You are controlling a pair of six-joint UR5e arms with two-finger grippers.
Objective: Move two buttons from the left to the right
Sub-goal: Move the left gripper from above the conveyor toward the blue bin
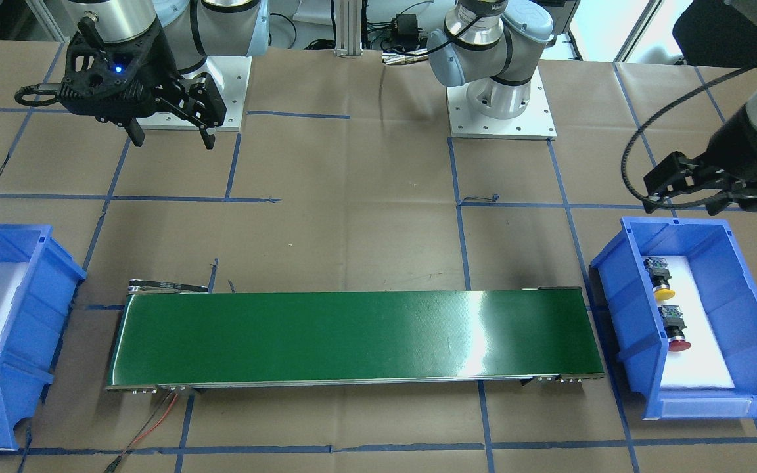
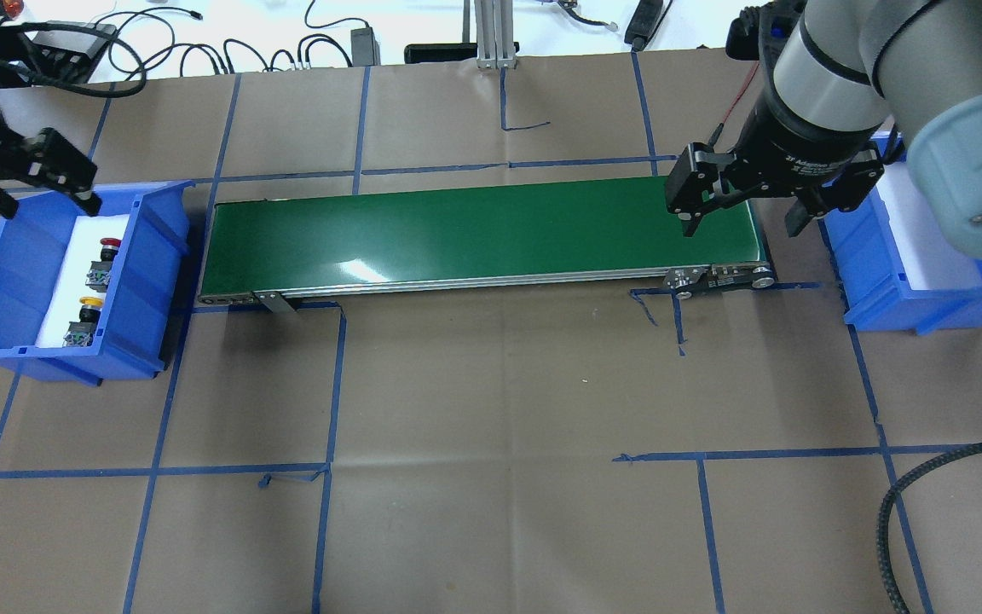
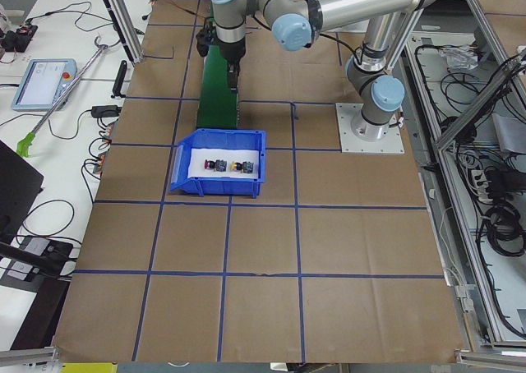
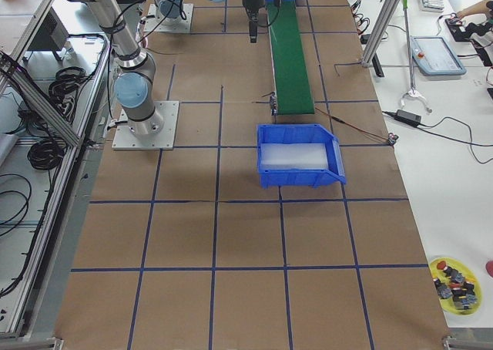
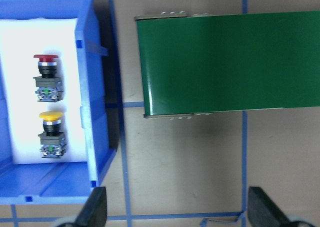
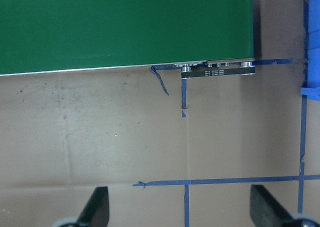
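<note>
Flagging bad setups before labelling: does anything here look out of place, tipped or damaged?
Nothing serious. The yellow button and red button lie on their sides in the left bin, apart. Only a frayed tape end curls loose by the belt.

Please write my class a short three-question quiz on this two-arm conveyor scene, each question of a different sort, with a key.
1. True or false: the red button and the yellow button both lie in the left bin.
2. What stands between the left bin and the right bin? A) a green conveyor belt B) a metal tray C) a stack of boxes
3. Fill in: the left gripper and the right gripper are both ____, holding nothing.
Key: 1 true; 2 A; 3 open.
</note>
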